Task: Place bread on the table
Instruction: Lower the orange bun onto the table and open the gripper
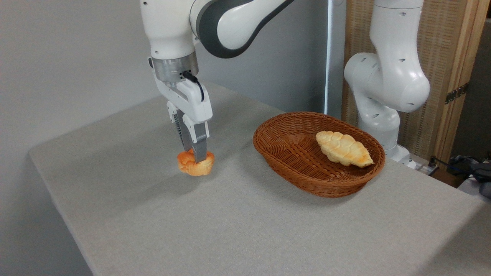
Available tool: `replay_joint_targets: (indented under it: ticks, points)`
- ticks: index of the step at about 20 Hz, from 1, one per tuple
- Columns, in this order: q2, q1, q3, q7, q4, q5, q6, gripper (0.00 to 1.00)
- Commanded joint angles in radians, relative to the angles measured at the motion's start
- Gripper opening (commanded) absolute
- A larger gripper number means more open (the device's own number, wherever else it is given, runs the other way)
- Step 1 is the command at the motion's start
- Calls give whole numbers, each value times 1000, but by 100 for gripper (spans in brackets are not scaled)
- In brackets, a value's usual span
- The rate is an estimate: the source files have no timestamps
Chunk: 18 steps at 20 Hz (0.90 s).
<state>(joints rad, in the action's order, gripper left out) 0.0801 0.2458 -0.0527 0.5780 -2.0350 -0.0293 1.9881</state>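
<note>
The bread (195, 165), a small orange-golden knotted bun, is held low over the left middle of the table (238, 226), with its shadow on the grey cloth just below and in front of it. My gripper (195, 156) points straight down and is shut on the bun, one grey finger (199, 147) pressed into its top front, the other behind it. I cannot tell whether the bun's underside touches the cloth.
A brown oval wicker basket (285, 151) stands to the right of the bun and holds a pale-yellow braided loaf (343, 148). The arm's white base (383, 88) rises behind the basket. The table's left edge and rounded corner lie well to the left of the bun.
</note>
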Motion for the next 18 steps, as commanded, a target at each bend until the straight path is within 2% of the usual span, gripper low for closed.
replay_joint_targets:
  ticks: [1, 18]
  points:
    - [-14, 1, -22, -18, 15, 41, 11, 100]
    - [-5, -3, -21, -46, 15, 45, -14, 100]
